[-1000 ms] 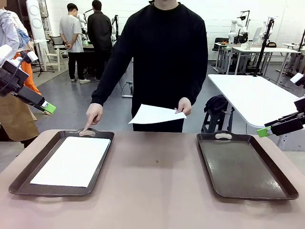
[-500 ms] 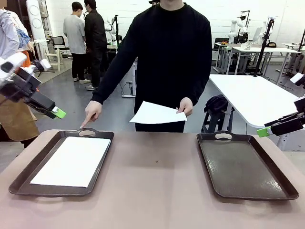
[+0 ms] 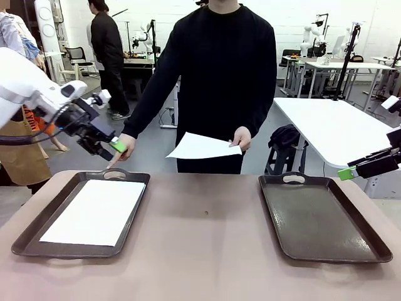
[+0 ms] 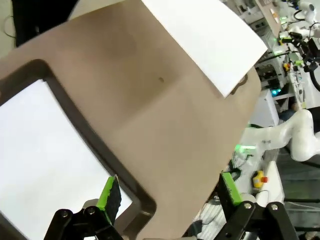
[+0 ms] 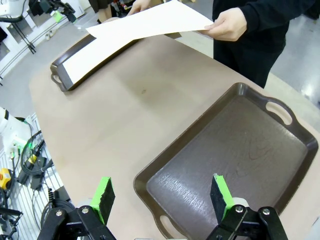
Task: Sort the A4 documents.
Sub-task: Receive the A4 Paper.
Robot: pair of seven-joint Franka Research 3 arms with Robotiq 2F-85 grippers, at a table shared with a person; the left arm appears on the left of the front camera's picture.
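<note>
A white A4 sheet [image 3: 94, 212] lies flat in the left tray [image 3: 28, 241] on the brown desk [image 3: 207, 251], while the left tool [image 3: 116, 146], its green-padded fingers spread wide and holding nothing, hangs above the tray's far handle, close beside the person's pointing hand [image 3: 121, 149]. The person, standing at the far side, holds a second A4 sheet [image 3: 202, 147] in the air with the other hand [image 3: 240, 138] (above the desk's far edge). The right tray [image 3: 369, 241] carries no paper; the right tool [image 3: 346, 173], released, hangs just beyond its far right corner.
</note>
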